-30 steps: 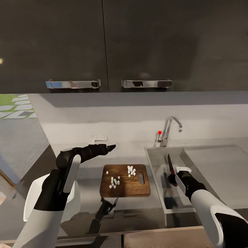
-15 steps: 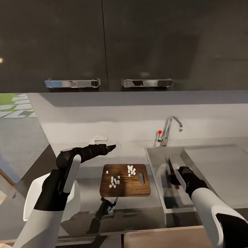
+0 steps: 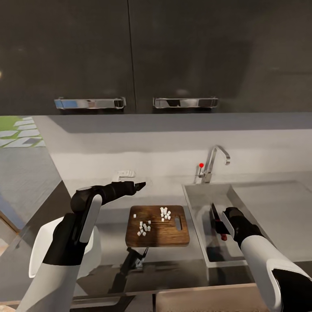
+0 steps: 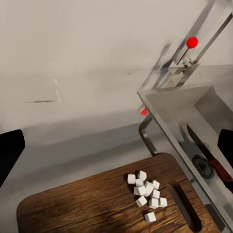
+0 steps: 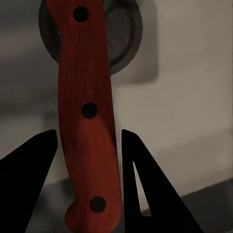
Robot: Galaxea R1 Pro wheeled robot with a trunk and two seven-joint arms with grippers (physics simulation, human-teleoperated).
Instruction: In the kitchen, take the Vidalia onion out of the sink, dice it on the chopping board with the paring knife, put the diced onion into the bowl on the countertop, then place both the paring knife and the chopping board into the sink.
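Note:
The chopping board [image 3: 157, 236] lies on the countertop [image 3: 108, 216] left of the sink [image 3: 197, 203], with white diced onion [image 3: 165, 213] in two small heaps on it. The same cubes [image 4: 146, 190] and board [image 4: 87, 204] show in the left wrist view. My right gripper [image 3: 225, 216] is low inside the basin, shut on the paring knife [image 3: 215, 213]. Its red handle [image 5: 87, 121] sits between the fingers, over the round drain [image 5: 124, 34]. My left gripper [image 3: 141, 185] hangs open behind the board, holding nothing. The white bowl [image 3: 38, 255] stands at the near left, partly hidden by my left arm.
An angular chrome tap [image 3: 215, 160] with a red knob [image 3: 201, 165] rises behind the sink, and the flat draining part [image 3: 277, 212] lies to its right. Glossy black upper cabinets [image 3: 130, 52] with chrome handles hang overhead. A pale backsplash [image 3: 151, 147] closes the back.
My right gripper has barely moved, still low in the basin with the knife. The left arm, the board and the onion cubes have stayed put.

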